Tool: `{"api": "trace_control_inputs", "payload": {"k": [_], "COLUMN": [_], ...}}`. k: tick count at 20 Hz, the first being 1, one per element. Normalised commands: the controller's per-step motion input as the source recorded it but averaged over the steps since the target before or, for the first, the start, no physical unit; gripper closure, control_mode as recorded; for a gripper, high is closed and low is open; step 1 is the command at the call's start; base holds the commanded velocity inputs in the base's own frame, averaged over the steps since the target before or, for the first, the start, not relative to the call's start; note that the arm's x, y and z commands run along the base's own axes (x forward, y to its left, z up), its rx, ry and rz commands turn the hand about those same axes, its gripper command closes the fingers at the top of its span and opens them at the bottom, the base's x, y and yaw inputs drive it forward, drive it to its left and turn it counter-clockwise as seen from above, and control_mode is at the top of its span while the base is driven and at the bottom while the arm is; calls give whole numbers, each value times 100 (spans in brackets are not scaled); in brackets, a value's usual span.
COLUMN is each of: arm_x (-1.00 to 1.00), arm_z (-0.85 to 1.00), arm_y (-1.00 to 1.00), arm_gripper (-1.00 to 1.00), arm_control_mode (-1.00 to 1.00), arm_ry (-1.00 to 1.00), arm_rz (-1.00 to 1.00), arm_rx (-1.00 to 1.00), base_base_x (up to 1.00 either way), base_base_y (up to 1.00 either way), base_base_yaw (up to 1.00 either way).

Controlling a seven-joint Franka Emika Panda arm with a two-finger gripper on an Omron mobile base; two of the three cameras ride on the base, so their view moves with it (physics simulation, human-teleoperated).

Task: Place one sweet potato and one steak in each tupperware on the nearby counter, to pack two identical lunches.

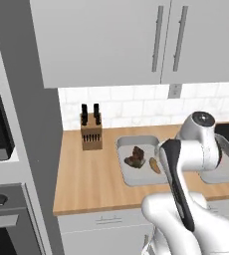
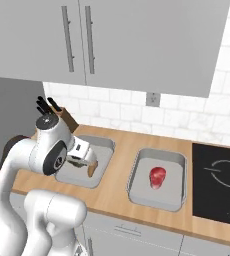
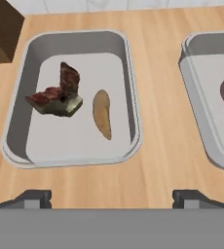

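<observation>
1. We see two tupperware trays side by side on the counter (image 3: 158,146), both shallow, light grey, rectangular with rounded corners and a raised rim.
2. The left tupperware (image 3: 16,116) holds a dark brown-red steak (image 3: 58,95), an angular piece with a pale grey-green underside, and just beside it a slim tan sweet potato (image 3: 102,114), tapered at both ends. The two lie close, with a narrow strip of tray floor between them.
3. The right tupperware (image 2: 137,182) holds a single bright red, rounded steak (image 2: 157,177) near its middle.
4. Our gripper (image 3: 111,197) hangs over the counter's front edge near the left tray; the jaws stand wide apart with nothing between them, and the two dark tips sit far from each other at the bottom of the hand view.
5. The right base view shows the whole right tray, the black stovetop (image 2: 219,182) to its right and a wall outlet (image 2: 150,99) on the tiled backsplash; there the arm covers part of the left tray.
6. The left base view shows a wooden knife block (image 1: 91,131) with dark handles standing left of the left tray, and oven fronts (image 1: 2,219) at the far left; there the arm hides much of the right tray.
7. We find no readable writing or brand marks on anything.
</observation>
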Motion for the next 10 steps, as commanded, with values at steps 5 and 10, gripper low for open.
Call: {"api": "trace_control_inputs", "payload": {"k": [5, 10], "arm_x": [-60, 0], "arm_z": [10, 0], "arm_y": [4, 0], "arm_gripper": [-100, -100], "arm_control_mode": [100, 100], "arm_ry": [-4, 0], "arm_rz": [6, 0], "arm_rx": [-1, 0], "base_base_x": [-40, -100], "base_base_y": [7, 23], "base_base_yaw": [5, 17]}}
